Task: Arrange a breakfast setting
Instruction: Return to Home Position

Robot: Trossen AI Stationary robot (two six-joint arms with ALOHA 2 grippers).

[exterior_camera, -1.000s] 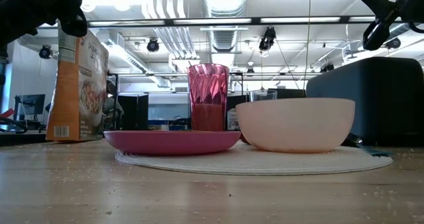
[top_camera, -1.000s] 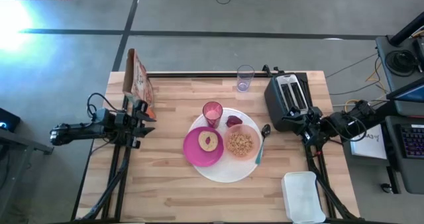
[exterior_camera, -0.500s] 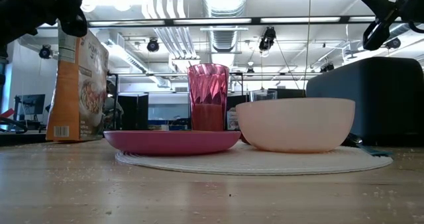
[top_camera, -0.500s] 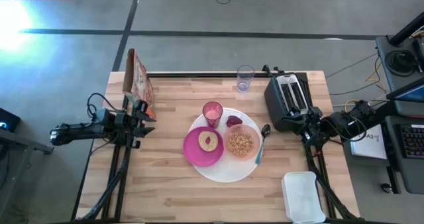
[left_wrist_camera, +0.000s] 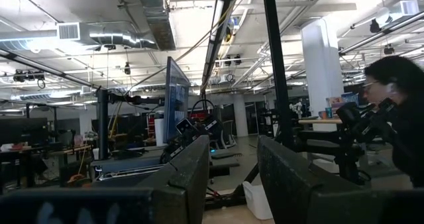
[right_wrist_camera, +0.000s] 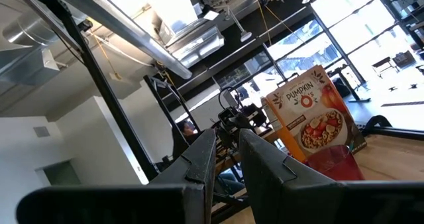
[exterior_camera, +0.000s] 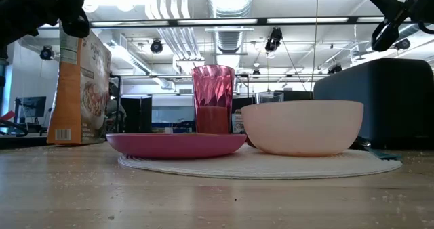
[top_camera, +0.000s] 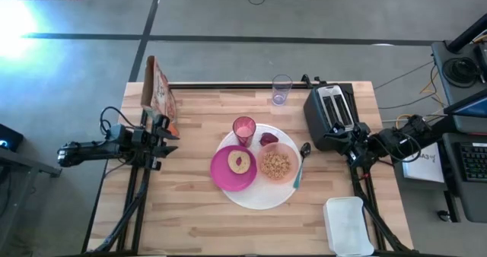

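At the table's left edge the left gripper [top_camera: 163,131] hangs beside the tall orange cardboard cereal box [top_camera: 156,90], its fingers spread with nothing between them. The breakfast setting sits mid-table on a large round white woven mat [top_camera: 262,200]. The mat looks thin and floppy, so it would be better dragged by its rim than lifted. On the mat's left side lies the smaller magenta plate [top_camera: 221,177], stiff and shallow and carrying a bagel half. Its low lip is the only hold, and a tilt would likely shed the bread. Behind it stands the pink translucent cup [top_camera: 243,128], light, ribbed and filled, best pinched across its upper wall and kept upright. A dark red item [top_camera: 268,139] sits just beside it, small and irregular in shape. The peach translucent bowl [exterior_camera: 302,127] holds cereal; its smooth wall looks slippery, so the rim is the place to grip. The teal-handled spoon [top_camera: 299,169] lies at the mat's right edge, thin and flat to the surface, hard to get fingers under. The black two-slot toaster [top_camera: 335,116] crowds that side. Next to it the right gripper [top_camera: 351,139] hangs with a narrow gap between its fingers, holding nothing. Bare wooden table [top_camera: 198,219] lies open in front of and left of the mat; a white rectangular tub [top_camera: 348,225] fills the front right corner.
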